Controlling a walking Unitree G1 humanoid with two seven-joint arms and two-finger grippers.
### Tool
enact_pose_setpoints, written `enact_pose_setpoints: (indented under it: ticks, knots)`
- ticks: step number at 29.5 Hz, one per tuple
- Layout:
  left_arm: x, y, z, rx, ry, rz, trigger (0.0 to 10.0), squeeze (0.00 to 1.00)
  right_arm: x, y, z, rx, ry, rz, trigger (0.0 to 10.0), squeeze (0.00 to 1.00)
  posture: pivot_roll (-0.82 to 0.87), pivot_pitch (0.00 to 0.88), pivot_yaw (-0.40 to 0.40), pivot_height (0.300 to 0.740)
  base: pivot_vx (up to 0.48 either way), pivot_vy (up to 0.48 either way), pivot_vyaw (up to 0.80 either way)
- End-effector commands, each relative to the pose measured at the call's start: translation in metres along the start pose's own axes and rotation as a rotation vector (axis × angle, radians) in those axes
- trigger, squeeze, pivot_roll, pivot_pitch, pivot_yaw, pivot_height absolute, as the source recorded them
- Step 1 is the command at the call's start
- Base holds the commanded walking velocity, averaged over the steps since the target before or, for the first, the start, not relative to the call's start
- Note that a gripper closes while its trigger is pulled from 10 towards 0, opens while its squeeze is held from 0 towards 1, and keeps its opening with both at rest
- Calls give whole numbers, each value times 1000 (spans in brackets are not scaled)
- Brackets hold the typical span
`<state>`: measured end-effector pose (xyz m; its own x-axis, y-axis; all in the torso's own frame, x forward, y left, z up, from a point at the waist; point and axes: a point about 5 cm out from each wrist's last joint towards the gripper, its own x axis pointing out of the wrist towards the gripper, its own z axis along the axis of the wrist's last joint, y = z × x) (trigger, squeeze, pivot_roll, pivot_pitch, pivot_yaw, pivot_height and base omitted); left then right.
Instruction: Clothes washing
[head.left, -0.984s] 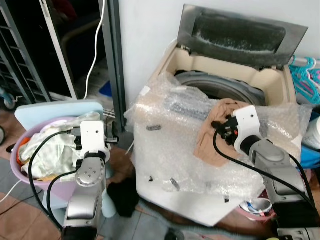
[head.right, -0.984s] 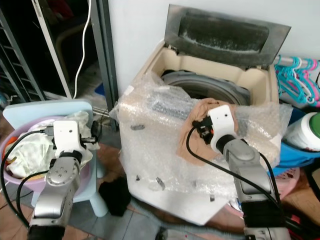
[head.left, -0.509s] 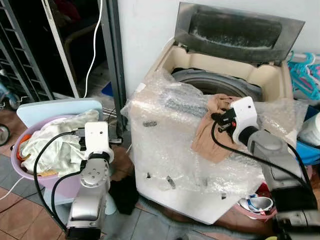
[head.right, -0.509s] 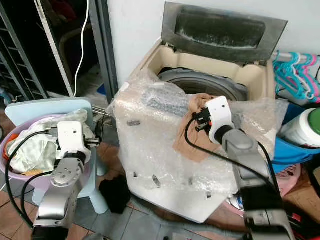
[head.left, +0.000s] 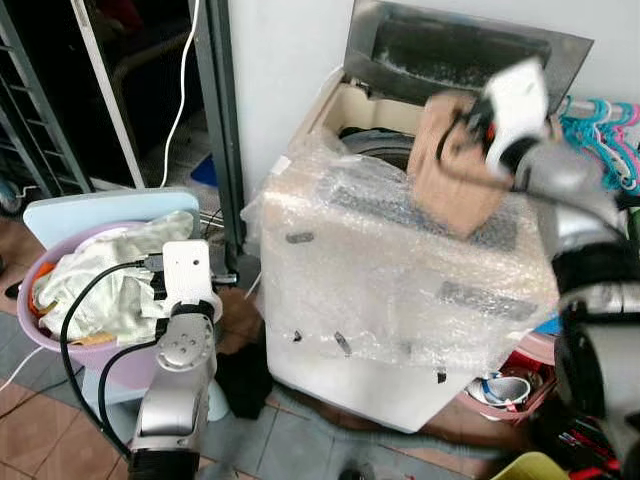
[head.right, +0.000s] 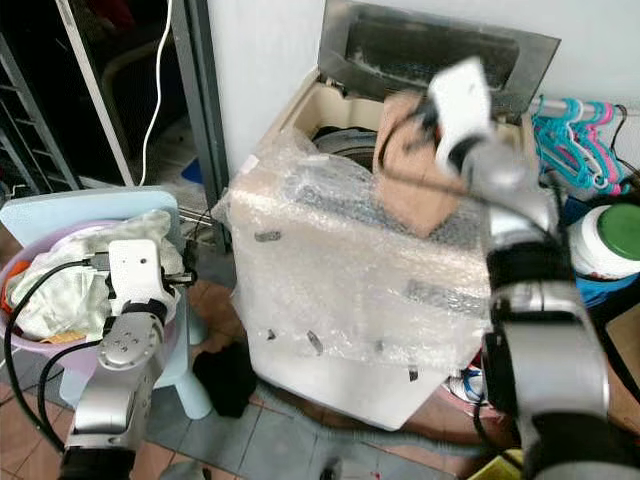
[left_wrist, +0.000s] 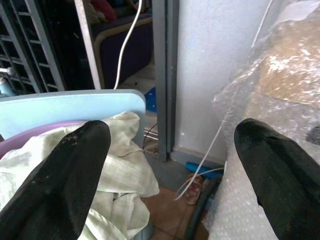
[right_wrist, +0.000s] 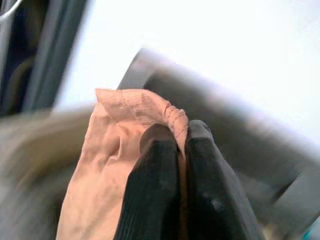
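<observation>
No legible text. My right gripper (right_wrist: 177, 150) pinched the tan garment (head.left: 455, 170), hanging lengthwise over the washer (head.left: 400, 290). My left gripper (left_wrist: 170, 175) was spread wide.

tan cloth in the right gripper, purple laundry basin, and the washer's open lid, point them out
tan cloth (head.left: 452, 170), left eye view, middle of the hanging fabric
purple laundry basin (head.left: 30, 292), left eye view, its rim
washer's open lid (head.right: 440, 45), right eye view, its dark inner panel

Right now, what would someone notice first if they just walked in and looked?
Probably the right tool shut on a tan cloth, held up over the open washing machine, which is wrapped in bubble wrap. Next, the purple basket heaped with pale clothes on the robot's left, with the left tool open near it.
</observation>
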<state>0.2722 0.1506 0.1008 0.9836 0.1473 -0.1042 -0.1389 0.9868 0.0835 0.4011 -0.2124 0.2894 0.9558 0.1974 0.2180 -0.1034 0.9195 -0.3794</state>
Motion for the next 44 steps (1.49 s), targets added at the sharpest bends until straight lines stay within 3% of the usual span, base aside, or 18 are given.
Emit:
enact_pose_setpoints:
  ticks: [1, 2, 3, 5, 18, 26, 30, 31, 33, 35, 40, 42, 44]
  knots:
    - [2, -1, 2, -1, -9, 6, 10000, 0, -1, -6, -1, -5, -10, -41, 10000, 631, -12, 0, -77, 740, 0, 0, 0]
    - [2, -2, 3, -1, -9, 8, 10000, 0, -1, -1, -2, -8, -18, -14, 10000, 1000, -10, 0, -79, 740, 0, 0, 0]
    - [2, -2, 3, -2, -10, 11, 10000, 0, -4, 9, -7, -39, -36, 37, 10000, 1000, -12, 0, -78, 740, 0, 0, 0]
    - [2, -2, 3, -2, -10, 12, 10000, 0, -6, 13, -11, -57, -51, 47, 10000, 1000, -12, 0, -78, 740, 0, 0, 0]
    - [8, -7, 7, -24, -14, 12, 10000, 0, -33, 14, -38, 54, -64, -14, 10000, 1000, -35, 0, -49, 740, 0, 0, 0]
    - [8, -9, 14, 8, -61, -45, 10000, 0, -62, 36, -39, 109, -133, -92, 10000, 1000, -28, 0, -30, 740, 0, 0, 0]
    - [9, -7, 19, 19, -72, -58, 10000, 0, -79, 45, -46, 116, -99, -138, 10000, 1000, -33, 0, -20, 740, 0, 0, 0]
    - [8, -5, 21, 31, -77, -68, 10000, 0, -95, 54, -53, 111, -62, -150, 10000, 1000, -44, 0, -7, 740, 0, 0, 0]
    - [8, -5, 21, 34, -77, -69, 10000, 0, -100, 56, -55, 115, -47, -157, 10000, 1000, -44, 0, -7, 740, 0, 0, 0]
    - [4, -2, 16, 39, -56, -79, 10000, 0, -123, 65, -72, 155, 35, -169, 10000, 1000, -51, 0, 7, 740, 0, 0, 0]
    - [-3, -5, 10, 46, -33, -119, 10000, 0, -151, 80, -84, 179, 122, -181, 10000, 988, -62, 0, 23, 740, 0, 0, -261]
    - [-4, -7, 8, 46, -28, -138, 10000, 0, -158, 84, -82, 188, 143, -184, 10000, 969, -68, 0, 24, 740, 0, 0, -425]
    - [-4, -8, 8, 47, -26, -143, 10000, 0, -159, 85, -81, 189, 142, -182, 10000, 851, -71, 0, 25, 740, 0, 0, -413]
